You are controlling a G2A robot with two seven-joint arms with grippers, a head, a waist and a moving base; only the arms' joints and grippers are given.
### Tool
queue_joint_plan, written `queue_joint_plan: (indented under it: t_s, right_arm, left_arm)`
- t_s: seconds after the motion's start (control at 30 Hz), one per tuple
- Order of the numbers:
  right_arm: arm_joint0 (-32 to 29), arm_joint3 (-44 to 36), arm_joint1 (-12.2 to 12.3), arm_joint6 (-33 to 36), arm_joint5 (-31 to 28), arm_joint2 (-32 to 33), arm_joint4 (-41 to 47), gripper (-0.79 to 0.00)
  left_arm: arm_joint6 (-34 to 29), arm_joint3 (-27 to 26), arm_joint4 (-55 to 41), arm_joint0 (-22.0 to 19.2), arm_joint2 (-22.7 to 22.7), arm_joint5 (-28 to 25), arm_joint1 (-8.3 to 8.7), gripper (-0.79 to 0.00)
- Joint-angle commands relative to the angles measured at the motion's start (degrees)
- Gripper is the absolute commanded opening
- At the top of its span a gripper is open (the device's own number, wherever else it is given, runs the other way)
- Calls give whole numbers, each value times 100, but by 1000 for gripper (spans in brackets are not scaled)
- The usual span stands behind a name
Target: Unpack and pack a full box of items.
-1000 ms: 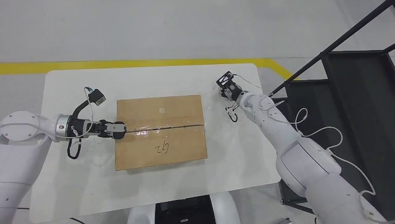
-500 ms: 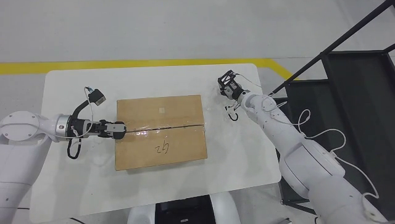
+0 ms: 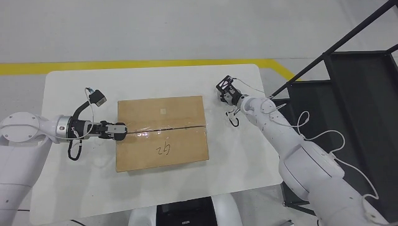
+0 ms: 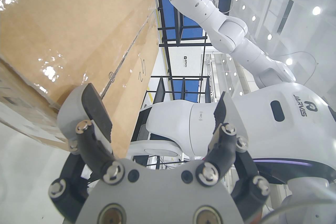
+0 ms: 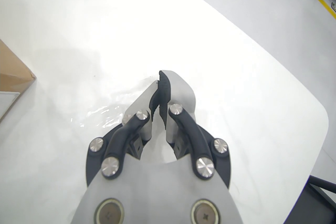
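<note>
A closed cardboard box (image 3: 161,132) sits in the middle of the white table (image 3: 81,89), with clear tape along its centre seam. My left gripper (image 3: 122,130) stands open at the box's left edge, level with the seam. In the left wrist view one finger (image 4: 94,107) rests against the box's edge by the seam, and the left gripper (image 4: 156,95) holds nothing. My right gripper (image 3: 224,89) is shut just above the bare table, to the right of the box's far corner (image 5: 13,72). A crinkled clear film (image 5: 105,112) lies beside the right gripper (image 5: 159,76). Whether it is pinched is unclear.
A black metal rack (image 3: 354,83) stands just past the table's right edge. A yellow floor line (image 3: 124,66) runs behind the table. Bare tabletop (image 5: 210,51) stretches around the right gripper up to the rounded far corner.
My right gripper has shifted slightly toward the box. The left arm and the box have stayed put.
</note>
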Motion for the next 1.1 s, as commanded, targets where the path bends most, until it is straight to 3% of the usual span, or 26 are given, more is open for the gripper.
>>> queue_joint_plan:
  t_s: [0.0,0.53,0.93,0.97,1.03,1.07]
  right_arm:
    - [-11,40,15,-18,-25,8,-12,-785]
    - [-160,-112,306,-620,-334,157,-91,-785]
    - [-91,-513,147,-272,197,258,246,-785]
    - [-77,-466,140,-258,190,270,274,-760]
    - [-49,-354,133,-169,94,271,274,0]
    - [-33,-304,135,-165,61,276,270,0]
  left_arm:
    - [0,0,0,0,0,0,0,0]
    - [0,0,0,0,0,0,0,0]
    - [0,0,0,0,0,0,0,0]
    - [0,0,0,0,0,0,0,0]
    - [0,0,0,0,0,0,0,0]
    - [0,0,0,0,0,0,0,0]
